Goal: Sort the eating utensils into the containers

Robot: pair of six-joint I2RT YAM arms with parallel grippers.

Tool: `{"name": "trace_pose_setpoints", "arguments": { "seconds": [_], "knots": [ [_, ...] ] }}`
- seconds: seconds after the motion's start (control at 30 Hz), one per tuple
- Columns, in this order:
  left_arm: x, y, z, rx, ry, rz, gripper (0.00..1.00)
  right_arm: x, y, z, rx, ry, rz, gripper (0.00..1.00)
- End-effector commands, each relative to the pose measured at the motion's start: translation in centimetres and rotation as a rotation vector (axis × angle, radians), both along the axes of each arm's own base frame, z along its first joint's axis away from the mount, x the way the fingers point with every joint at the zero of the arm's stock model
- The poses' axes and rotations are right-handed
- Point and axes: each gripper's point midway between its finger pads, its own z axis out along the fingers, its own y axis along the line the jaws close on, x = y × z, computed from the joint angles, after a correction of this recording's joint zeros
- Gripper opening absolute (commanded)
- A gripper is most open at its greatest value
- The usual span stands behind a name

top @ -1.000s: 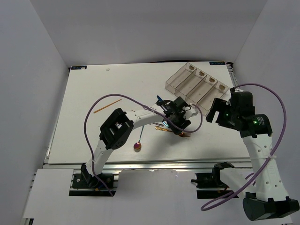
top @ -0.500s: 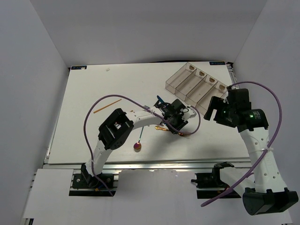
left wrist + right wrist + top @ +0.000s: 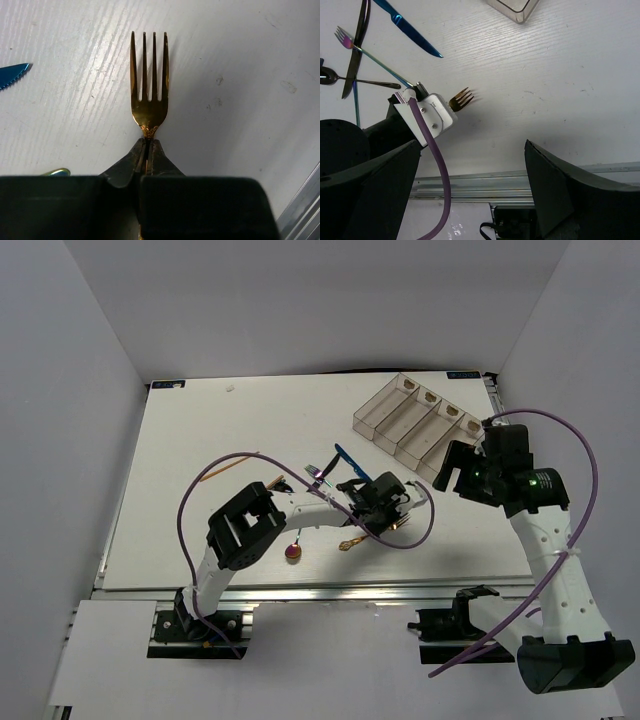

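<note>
The gold fork [image 3: 149,102] is clamped at its neck between the closed fingers of the left tool [image 3: 148,146], with the four tines pointing straight out beyond the fingertips. A shadow is cast on the white counter [image 3: 240,60] just to the right of the tines; whether the fork touches the surface cannot be told. From above, the fork is seen near the front middle of the counter. It is well apart from the clear tray [image 3: 418,418] of four narrow compartments, which is set diagonally at the far right corner. The right tool [image 3: 472,150] is held just beside the tray's near end, its fingers spread wide with nothing between them. Beside the left arm, a blue knife [image 3: 410,32], a purple fork [image 3: 344,36], a black knife [image 3: 359,35] and a dark spoon [image 3: 329,75] are found lying crossed in a loose cluster. A further spoon [image 3: 292,552] is seen near the front edge, and a chopstick [image 3: 228,466] is seen apart on the left.
</note>
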Motion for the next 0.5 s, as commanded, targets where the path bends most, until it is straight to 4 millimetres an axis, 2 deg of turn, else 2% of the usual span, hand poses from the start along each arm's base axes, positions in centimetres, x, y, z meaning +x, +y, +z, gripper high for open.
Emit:
{"name": "trace_pose_setpoints", "arguments": {
  "seconds": [0.0, 0.1, 0.23, 0.33, 0.37, 0.47],
  "knots": [
    [-4.3, 5.7, -6.2, 0.251, 0.143, 0.016, 0.03, 0.8, 0.3, 2.0, 0.020, -0.086, -0.001, 0.89],
    [-4.6, 5.6, -6.1, 0.259, 0.158, 0.065, 0.00, 0.7, 0.0, 2.3, 0.024, -0.099, -0.027, 0.89],
    [-3.7, 5.1, -5.2, 0.248, 0.146, 0.159, 0.00, 0.6, 0.5, 2.8, 0.073, -0.114, -0.052, 0.89],
    [-2.1, 4.0, -3.1, 0.224, 0.111, 0.266, 0.00, 0.5, 1.1, 2.8, 0.117, -0.107, -0.060, 0.89],
    [-1.3, 3.2, -1.5, 0.191, 0.090, 0.299, 0.00, 0.4, 1.1, 3.0, 0.124, -0.110, -0.067, 0.89],
    [0.4, 2.6, 1.3, 0.130, 0.056, 0.424, 0.00, 0.3, 1.0, 3.8, 0.155, -0.149, -0.094, 0.89]
  ]
}}
